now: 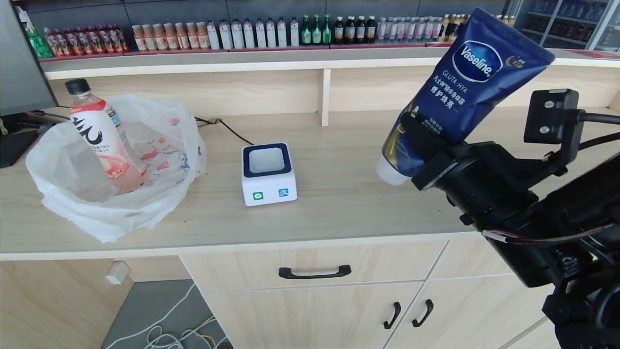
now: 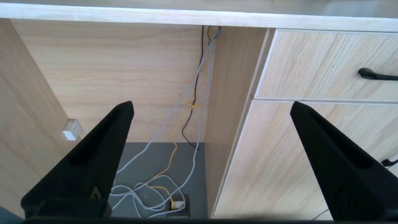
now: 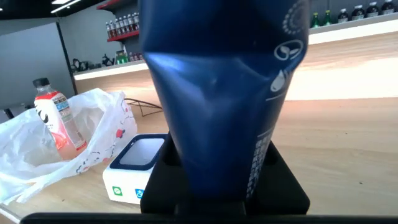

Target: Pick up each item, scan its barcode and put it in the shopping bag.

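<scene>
My right gripper is shut on a dark blue lotion tube, held tilted above the right part of the wooden counter, cap end down. The same tube looms close in the right wrist view. The white scanner box with a blue-rimmed window sits mid-counter, left of the tube; it is also seen as the scanner. A white plastic shopping bag lies at the left with a pink drink bottle standing in it. My left gripper hangs open below the counter, facing the cabinet.
A monitor's edge stands at the far left behind the bag. A raised shelf with several bottles runs along the back. Cables hang in the open bay under the counter, beside drawers with black handles.
</scene>
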You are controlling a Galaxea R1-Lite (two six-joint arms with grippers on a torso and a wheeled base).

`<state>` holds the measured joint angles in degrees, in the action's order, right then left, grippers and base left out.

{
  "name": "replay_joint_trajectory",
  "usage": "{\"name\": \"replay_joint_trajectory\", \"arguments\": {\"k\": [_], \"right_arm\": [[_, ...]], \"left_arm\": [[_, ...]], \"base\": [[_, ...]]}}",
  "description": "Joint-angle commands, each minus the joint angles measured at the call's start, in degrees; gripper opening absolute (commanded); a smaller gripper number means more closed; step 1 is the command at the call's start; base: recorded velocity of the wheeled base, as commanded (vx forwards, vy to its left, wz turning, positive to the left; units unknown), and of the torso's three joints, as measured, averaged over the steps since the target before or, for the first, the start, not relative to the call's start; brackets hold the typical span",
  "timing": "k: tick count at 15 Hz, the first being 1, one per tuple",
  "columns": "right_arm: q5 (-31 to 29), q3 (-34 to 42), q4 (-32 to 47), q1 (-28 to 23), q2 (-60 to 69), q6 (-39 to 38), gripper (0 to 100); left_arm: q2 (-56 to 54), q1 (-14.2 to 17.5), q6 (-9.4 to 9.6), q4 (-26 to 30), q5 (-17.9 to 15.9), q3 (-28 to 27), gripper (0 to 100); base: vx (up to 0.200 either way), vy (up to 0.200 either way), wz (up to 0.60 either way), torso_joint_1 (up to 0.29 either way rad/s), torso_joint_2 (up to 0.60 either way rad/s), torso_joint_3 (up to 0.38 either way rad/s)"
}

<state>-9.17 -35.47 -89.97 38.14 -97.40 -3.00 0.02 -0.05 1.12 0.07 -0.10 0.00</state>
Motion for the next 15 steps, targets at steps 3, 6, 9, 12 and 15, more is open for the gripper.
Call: {"name": "replay_joint_trajectory", "arguments": {"k": [3,6,9,12,15], "right_arm": [[0.03,0.23,-0.03,-0.62,1.69,-0.34,0],[0.03,0.58,-0.03,-0.7,1.78,-0.52,0],[0.03,0.41,-0.03,-1.49,1.69,-0.6,0],[0.03,0.41,-0.03,-1.58,1.69,-0.6,0],[0.03,0.41,-0.03,-1.58,1.6,-0.6,0]], "left_arm": [[-0.02,-0.04,0.02,0.01,0.01,0.0,100],[-0.02,-0.04,0.11,0.01,0.01,0.0,100],[-0.02,0.05,-0.24,0.01,0.01,0.0,100],[-0.02,-0.04,-0.95,0.01,0.1,0.0,100],[-0.02,0.05,-1.39,-0.07,0.1,0.0,100]], "base": [[0.0,0.0,0.0,0.0,0.0,0.0],[0.0,0.067,0.0,-0.004,0.0,0.001],[0.0,0.2,0.0,-0.006,0.0,0.001],[0.0,0.2,0.0,0.009,0.01,0.001],[0.0,0.2,0.0,-0.006,0.0,0.004]]}}
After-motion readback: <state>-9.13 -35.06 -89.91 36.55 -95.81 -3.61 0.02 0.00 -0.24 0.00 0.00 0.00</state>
